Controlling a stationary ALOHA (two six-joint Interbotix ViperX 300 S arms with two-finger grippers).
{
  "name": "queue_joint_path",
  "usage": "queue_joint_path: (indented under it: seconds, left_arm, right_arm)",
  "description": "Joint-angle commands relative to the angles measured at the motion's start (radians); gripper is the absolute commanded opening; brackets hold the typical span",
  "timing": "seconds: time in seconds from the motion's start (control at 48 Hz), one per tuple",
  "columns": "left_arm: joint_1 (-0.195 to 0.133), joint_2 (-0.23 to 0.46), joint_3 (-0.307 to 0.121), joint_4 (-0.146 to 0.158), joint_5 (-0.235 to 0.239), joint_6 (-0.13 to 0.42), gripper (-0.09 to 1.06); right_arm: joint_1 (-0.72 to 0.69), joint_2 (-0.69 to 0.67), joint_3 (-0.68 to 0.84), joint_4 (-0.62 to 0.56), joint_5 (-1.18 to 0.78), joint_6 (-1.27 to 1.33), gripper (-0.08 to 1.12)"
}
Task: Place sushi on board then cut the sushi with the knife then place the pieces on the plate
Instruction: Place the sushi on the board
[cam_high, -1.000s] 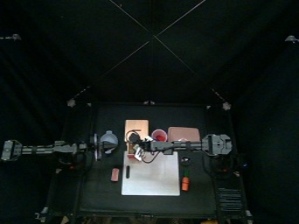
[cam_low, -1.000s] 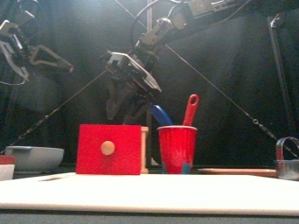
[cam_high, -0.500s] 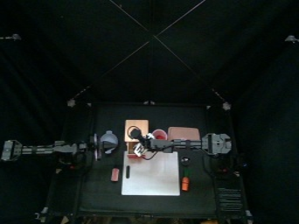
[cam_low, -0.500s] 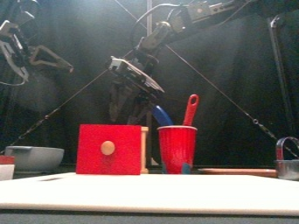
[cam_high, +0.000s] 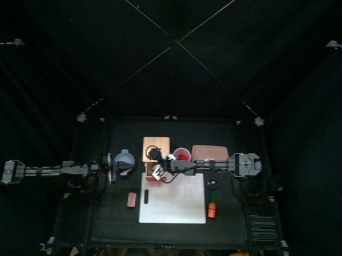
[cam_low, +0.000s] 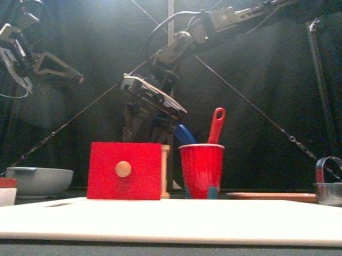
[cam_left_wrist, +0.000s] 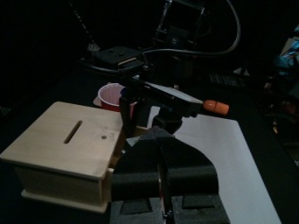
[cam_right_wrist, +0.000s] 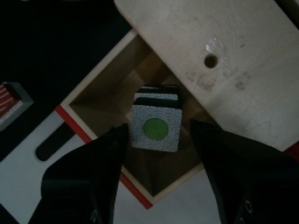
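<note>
In the right wrist view a dark sushi roll (cam_right_wrist: 156, 125) with a green centre lies in the pulled-out drawer (cam_right_wrist: 111, 74) of the pale wooden box (cam_high: 158, 143). My right gripper (cam_right_wrist: 159, 147) hangs open just above it, one jaw on each side, not touching. From the front, that gripper (cam_low: 151, 100) is above the box's red drawer front (cam_low: 126, 170). The red cup (cam_low: 202, 170) holds a red knife (cam_low: 217, 124) and a blue one. The white board (cam_high: 174, 199) lies in front of the box, the pink tray (cam_high: 210, 153) at the back right. My left gripper (cam_high: 107, 168) rests at the left.
A blue-grey bowl (cam_high: 123, 158) stands left of the box, beside the left arm. A small orange toy (cam_high: 211, 210) lies just off the board's right edge and a red piece (cam_high: 131, 199) just off its left edge. The box's lid (cam_right_wrist: 222, 61) overhangs the drawer's back.
My right gripper has come down toward the open drawer, still open. The left arm has not moved.
</note>
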Motion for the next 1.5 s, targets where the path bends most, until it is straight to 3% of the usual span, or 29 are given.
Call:
queue_joint_path:
  seconds: [0.021, 0.625, 0.896, 1.292, 1.5]
  left_arm:
    - [0.003, 0.003, -0.012, 0.000, -0.009, 0.000, 0.08]
    - [0.005, 0.003, -0.012, 0.000, -0.021, 0.000, 0.08]
    - [0.008, 0.003, -0.017, 0.000, -0.025, 0.000, 0.08]
    - [0.032, 0.003, -0.041, 0.003, -0.026, 0.005, 0.08]
    - [0.044, 0.003, -0.060, 0.005, -0.028, 0.005, 0.08]
  right_arm:
    - [-0.005, -0.017, -0.031, 0.002, -0.005, 0.000, 0.88]
    - [0.014, -0.029, -0.044, -0.006, 0.006, -0.014, 0.66]
    - [0.080, -0.181, -0.011, -0.144, 0.006, -0.017, 0.66]
    - [0.181, -0.495, 0.268, -0.196, 0.000, -0.017, 0.66]
    - [0.262, -0.554, 0.413, -0.222, 0.005, -0.014, 0.65]
